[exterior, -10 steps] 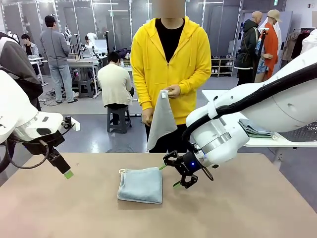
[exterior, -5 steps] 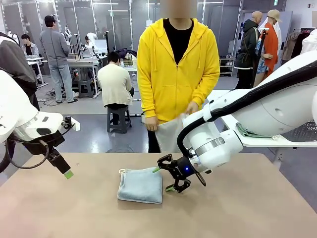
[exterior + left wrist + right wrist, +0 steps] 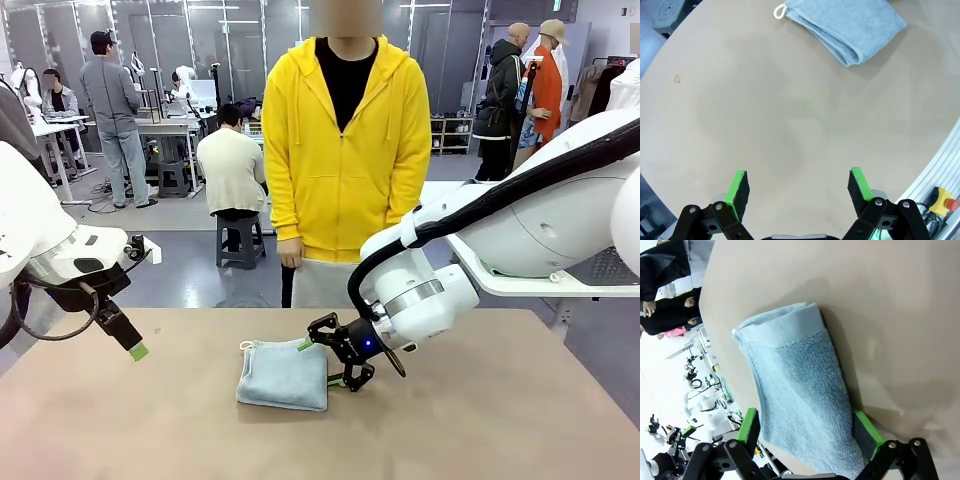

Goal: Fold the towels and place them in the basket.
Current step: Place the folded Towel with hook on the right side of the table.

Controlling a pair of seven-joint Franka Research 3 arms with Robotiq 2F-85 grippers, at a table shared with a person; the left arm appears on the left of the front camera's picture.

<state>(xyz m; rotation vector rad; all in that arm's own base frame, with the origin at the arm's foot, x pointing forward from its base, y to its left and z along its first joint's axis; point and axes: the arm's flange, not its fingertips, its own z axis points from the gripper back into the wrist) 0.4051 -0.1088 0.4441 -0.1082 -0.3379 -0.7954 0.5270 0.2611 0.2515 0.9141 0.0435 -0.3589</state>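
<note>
The light blue towel (image 3: 283, 373) lies folded on the table, its white loop at the far left corner; it also shows at the top of the left wrist view (image 3: 840, 30). My right gripper (image 3: 320, 363) is down at the towel's right edge. In the right wrist view the jaws stand wide on either side of the folded towel (image 3: 800, 400), with the gripper (image 3: 807, 426) open around it. My left gripper (image 3: 135, 348) hangs open over bare table at the left (image 3: 799, 182). The cream-white towel (image 3: 325, 284) hangs low in front of the person. A dark lattice basket (image 3: 612, 267) shows at the far right.
A person in a yellow hoodie (image 3: 345, 150) stands at the far edge of the tan table (image 3: 480, 420). A white side table (image 3: 560, 285) stands at the right behind my right arm. A red button (image 3: 948, 204) sits off the table's edge by my left arm.
My right gripper has slid left and down until its jaws straddle the blue towel's right edge. The person has lowered the cream-white towel from chest height. My left arm has stayed still.
</note>
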